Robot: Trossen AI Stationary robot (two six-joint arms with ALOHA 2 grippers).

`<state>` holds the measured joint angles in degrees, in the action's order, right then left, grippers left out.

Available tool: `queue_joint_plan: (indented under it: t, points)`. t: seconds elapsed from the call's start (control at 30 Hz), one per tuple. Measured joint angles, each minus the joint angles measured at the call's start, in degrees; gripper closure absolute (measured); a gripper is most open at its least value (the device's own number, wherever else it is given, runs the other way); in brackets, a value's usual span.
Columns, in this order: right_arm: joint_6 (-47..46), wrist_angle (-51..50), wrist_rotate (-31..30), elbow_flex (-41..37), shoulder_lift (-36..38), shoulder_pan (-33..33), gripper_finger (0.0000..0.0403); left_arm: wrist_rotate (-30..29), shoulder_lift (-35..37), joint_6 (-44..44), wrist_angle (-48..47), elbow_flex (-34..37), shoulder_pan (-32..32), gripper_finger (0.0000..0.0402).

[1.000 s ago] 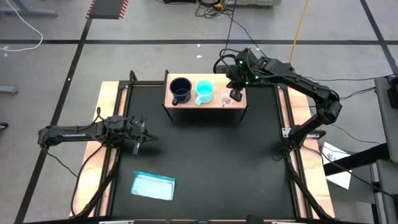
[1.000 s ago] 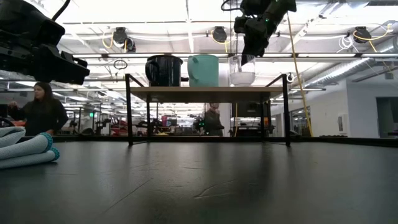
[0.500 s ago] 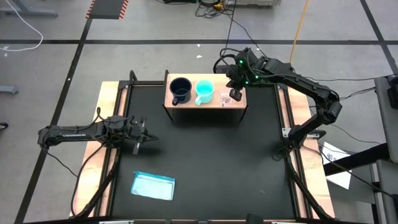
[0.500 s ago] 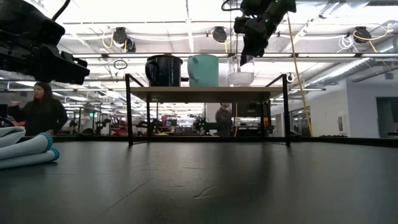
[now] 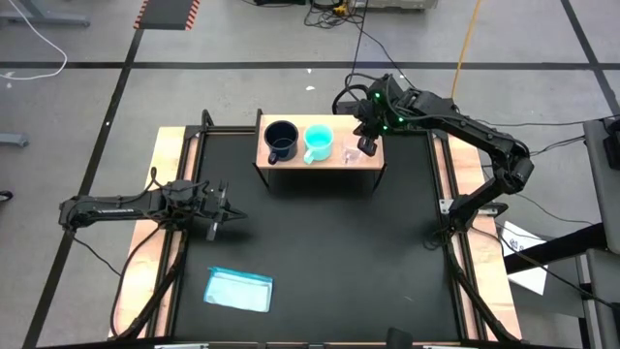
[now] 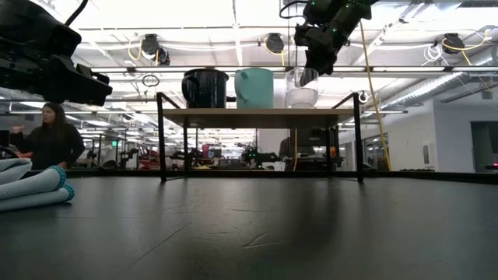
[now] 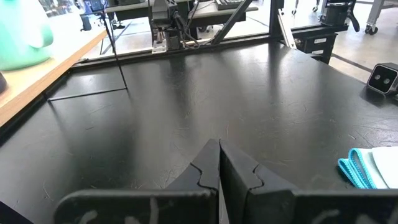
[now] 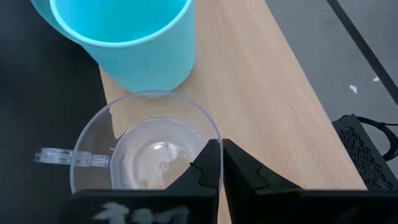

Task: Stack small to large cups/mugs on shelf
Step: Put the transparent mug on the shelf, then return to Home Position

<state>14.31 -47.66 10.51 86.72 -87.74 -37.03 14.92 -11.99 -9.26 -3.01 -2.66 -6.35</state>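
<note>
- From overhead, I see the shelf (image 5: 320, 160) carrying the navy mug (image 5: 280, 142), the turquoise mug (image 5: 319, 142) and the clear cup (image 5: 350, 153) in a row; my right gripper (image 5: 366, 147) sits just beside the cup, far nearer than the left gripper (image 5: 215, 210).
- At table level, the right gripper hangs above the clear cup (image 6: 302, 95).
- On the left wrist, fingers (image 7: 208, 174) are pressed together, empty, over bare black table (image 7: 186, 112).
- On the right wrist, fingers (image 8: 211, 168) look clenched at the cup's (image 8: 146, 149) rim; I judge they pinch its wall.
</note>
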Motion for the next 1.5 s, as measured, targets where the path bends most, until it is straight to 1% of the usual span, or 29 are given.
queue_joint_plan:
  t: [0.43, 0.6, 1.0, 1.13, 1.5]
  points:
    - [1.60, 1.62, -0.10, -0.11, -0.11, 0.36, 0.0403, 0.00, 0.02, 0.13, 0.00, 0.00, 0.00, 0.0394]
    - [2.89, 2.32, -1.80, -0.13, -0.15, 0.36, 0.0403, 0.00, 0.02, 0.12, 0.00, 0.00, 0.00, 0.0394]
    - [1.57, 2.65, -1.78, -0.13, -0.15, 0.36, 0.0402, 0.00, 0.02, 0.09, -0.01, 0.00, 0.00, 0.0394]
    - [1.48, 2.56, -1.69, -0.13, -0.17, 0.36, 0.0390, 0.00, 0.00, 0.09, -0.07, 0.00, 0.00, 0.0394]
    - [1.51, 2.50, -1.49, -0.20, -0.24, 0.36, 0.0338, 0.00, 0.01, 0.07, -0.22, 0.00, 0.00, 0.0394]
